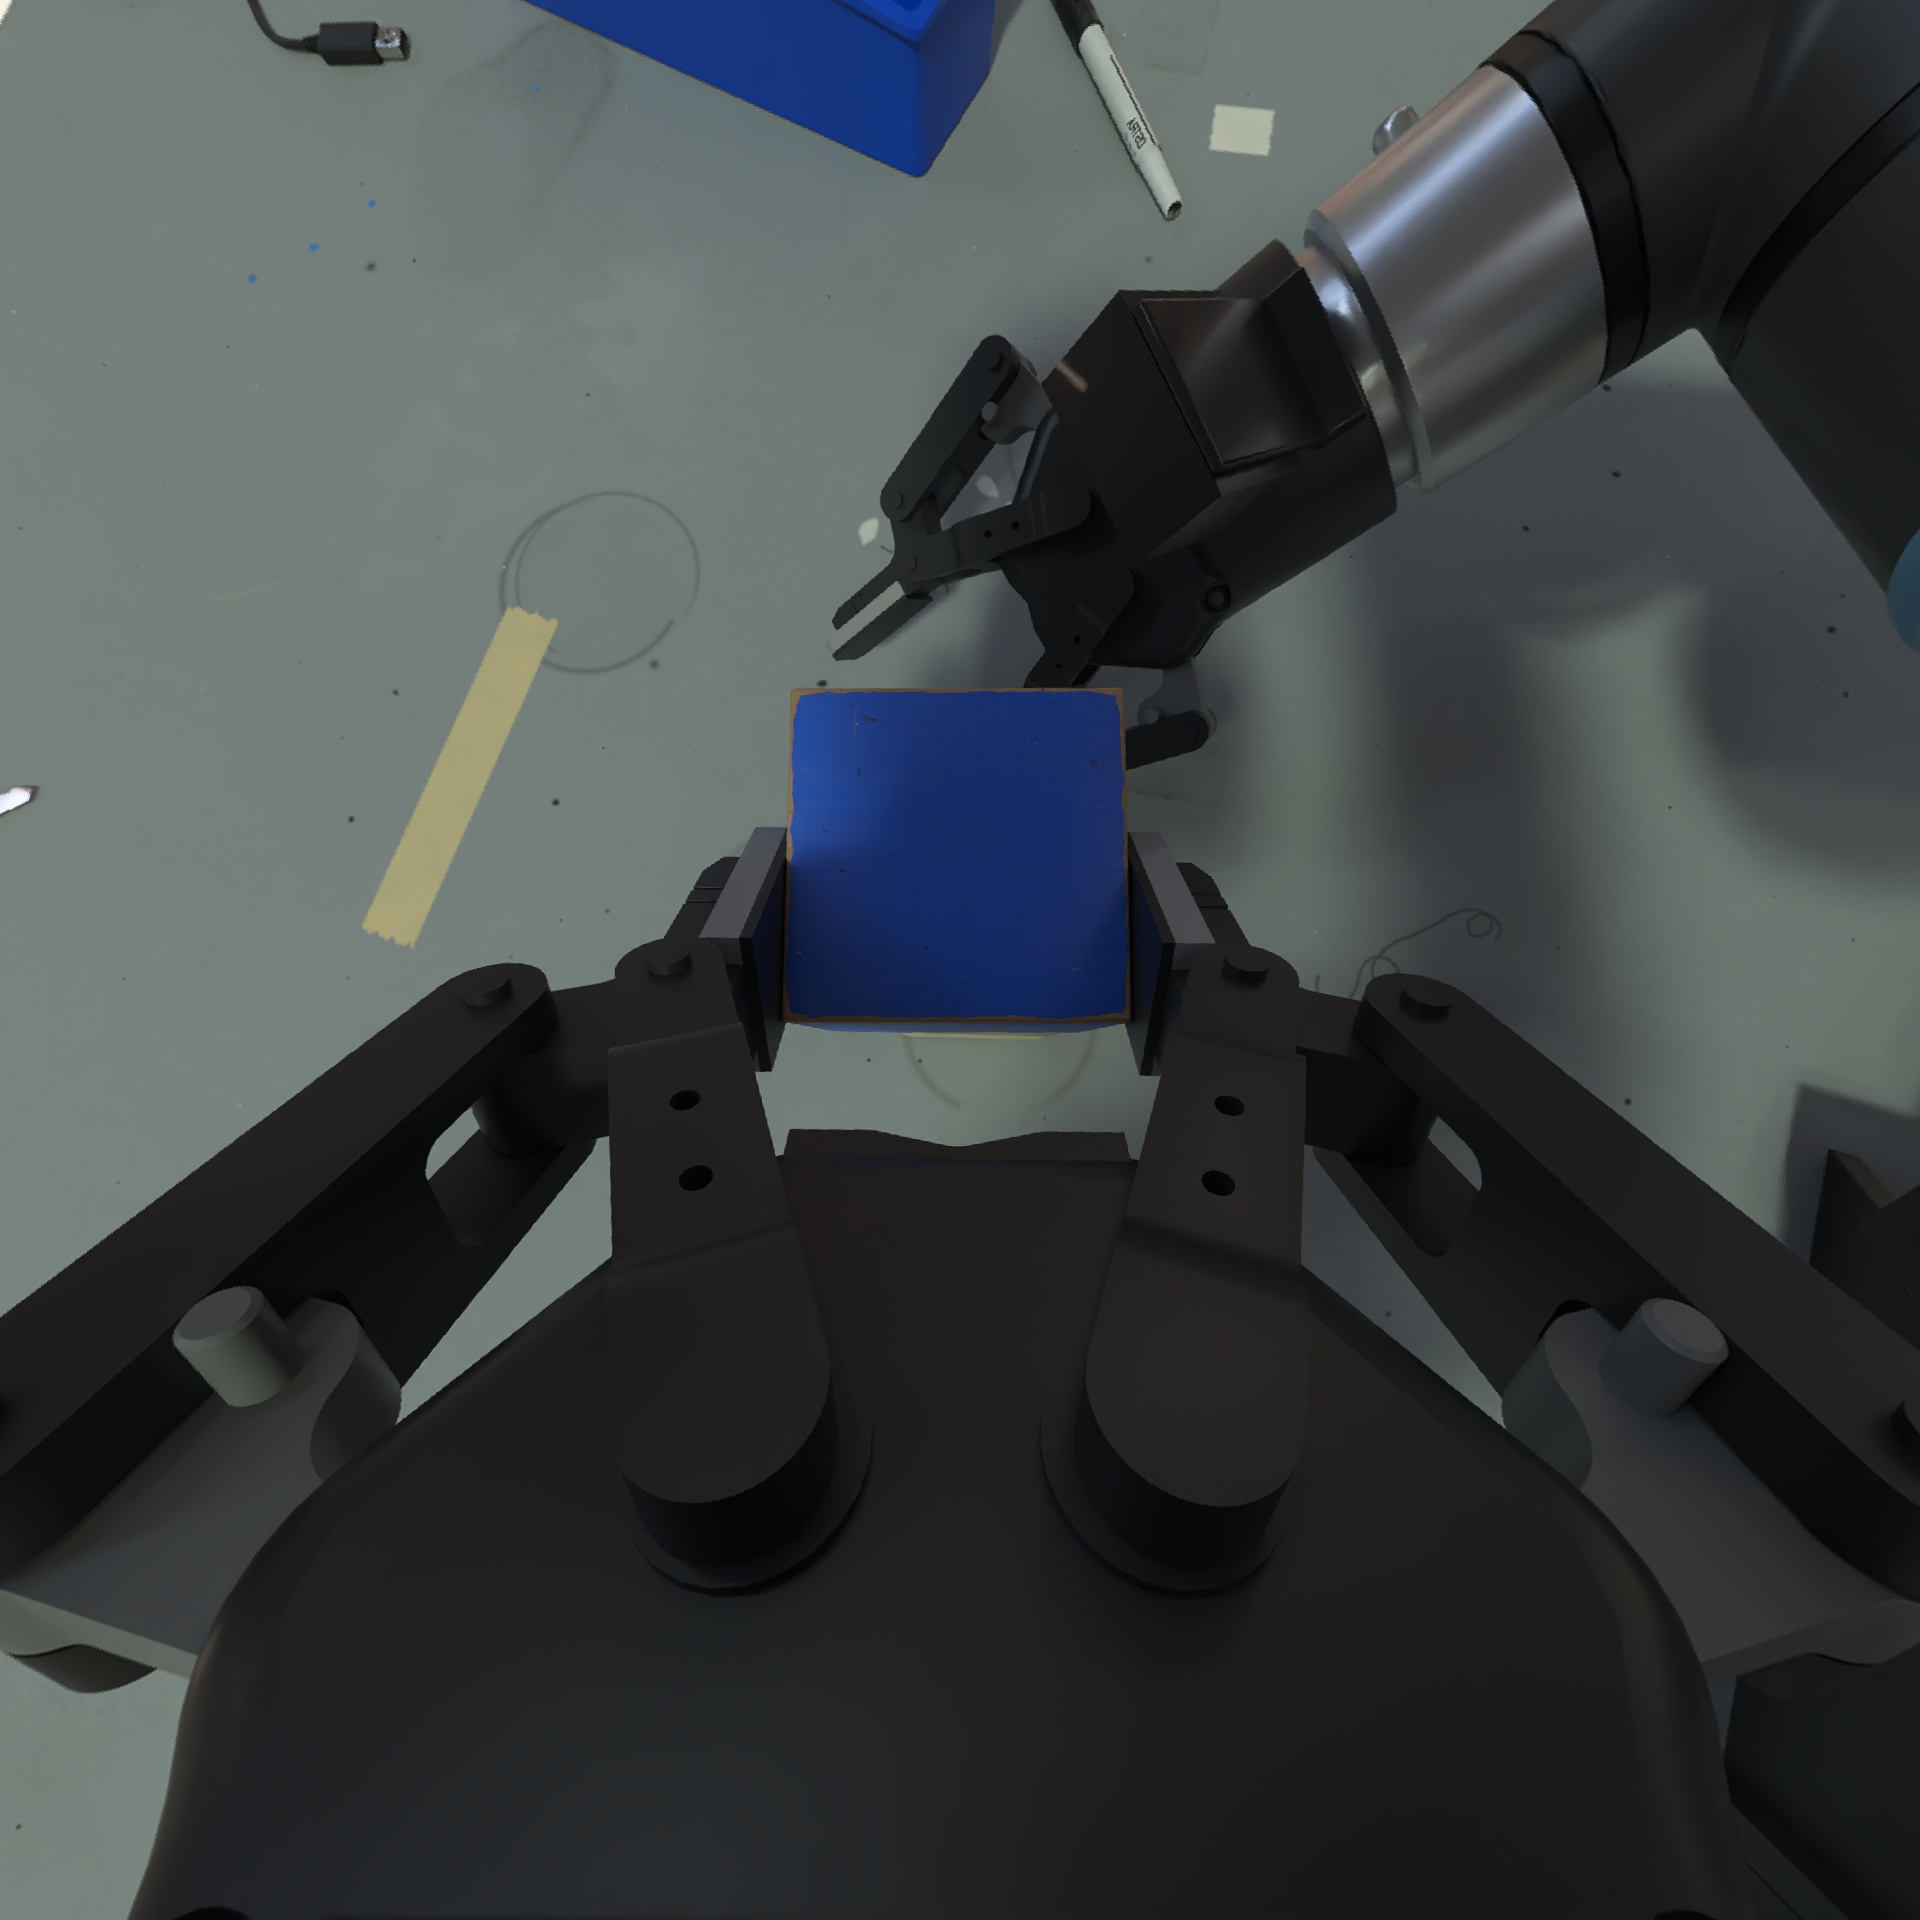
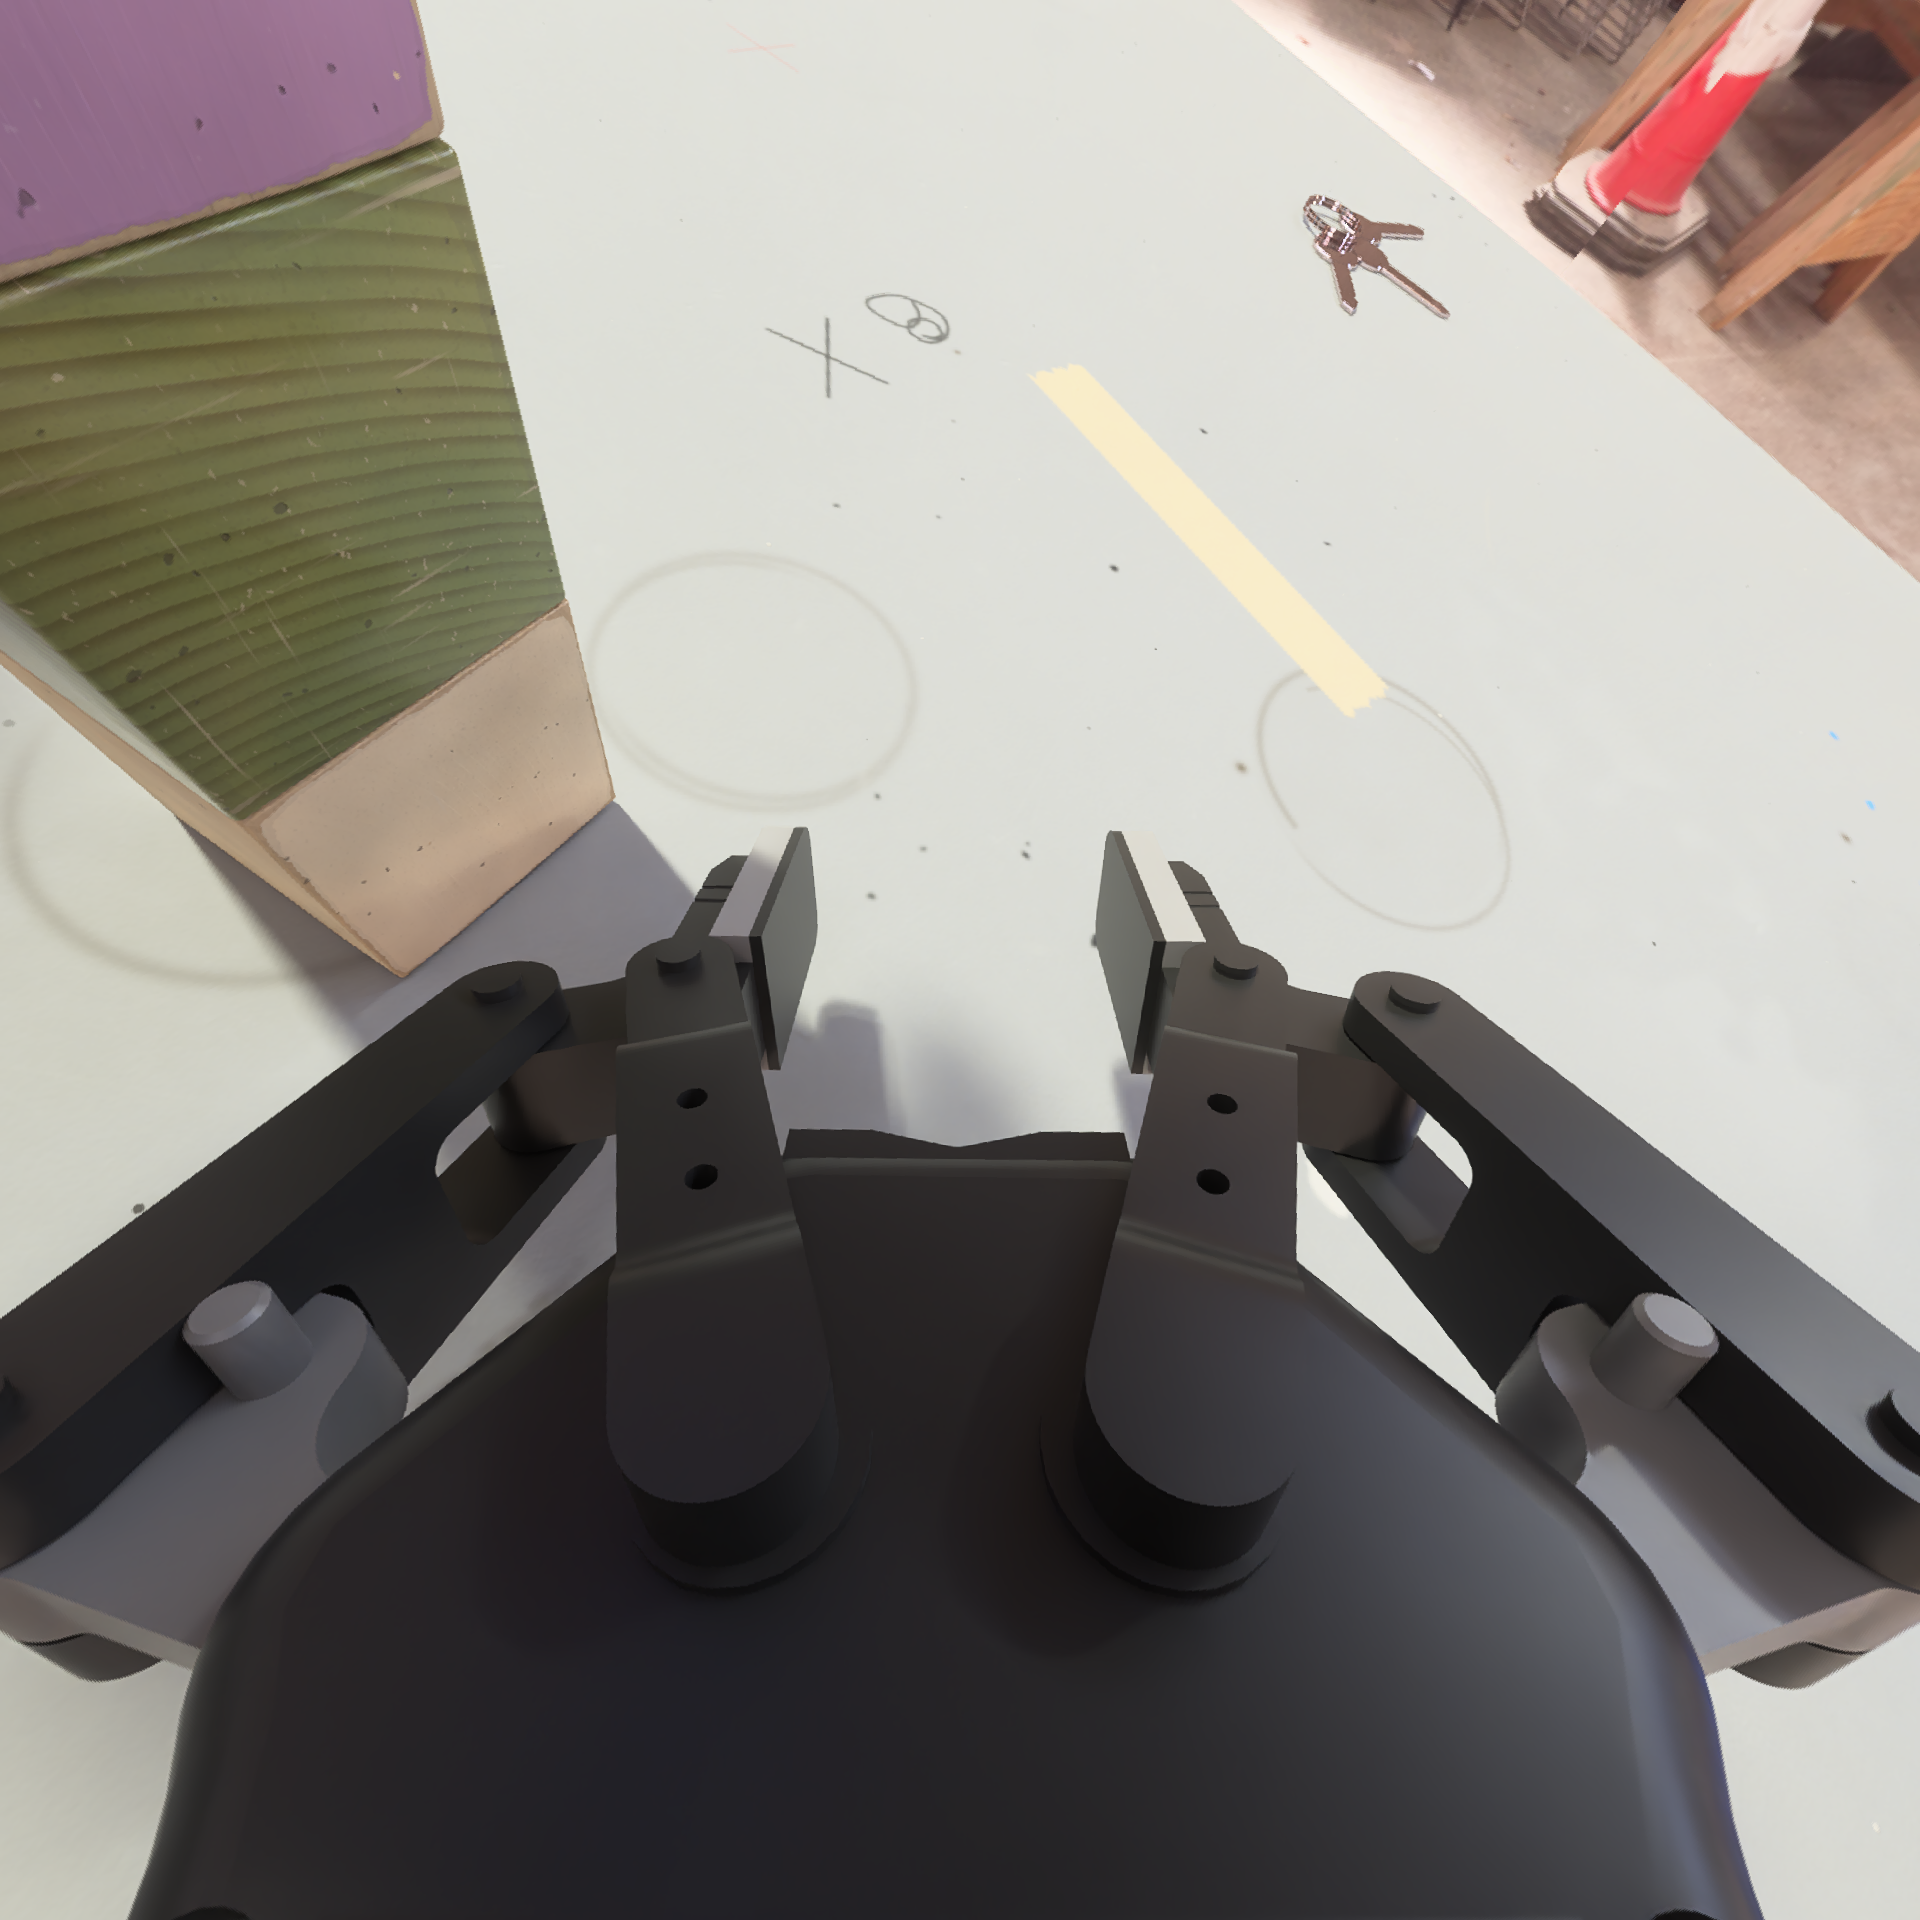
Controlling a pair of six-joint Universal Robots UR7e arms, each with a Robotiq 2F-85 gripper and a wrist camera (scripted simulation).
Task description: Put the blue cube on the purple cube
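In the left wrist view my left gripper (image 1: 954, 935) is shut on the blue cube (image 1: 951, 790), one pad on each side face, and looks straight down on its top. What lies under it is hidden, apart from a pale sliver at its near edge. In the right wrist view the purple cube (image 2: 187, 114) sits on a green cube (image 2: 260, 468), which rests on a tan block (image 2: 447, 821), a stack at the far left. My right gripper (image 2: 956, 883) is open and empty, low over the table beside the stack's foot. The blue cube does not show in this view.
The right arm (image 1: 1455, 312) reaches in from the upper right, its fingers just behind the blue cube. A blue bin (image 1: 831, 62), a marker (image 1: 1122, 114) and a cable plug (image 1: 358, 44) lie farther off. Tape strip (image 2: 1205, 530), keys (image 2: 1366, 255), table edge at right.
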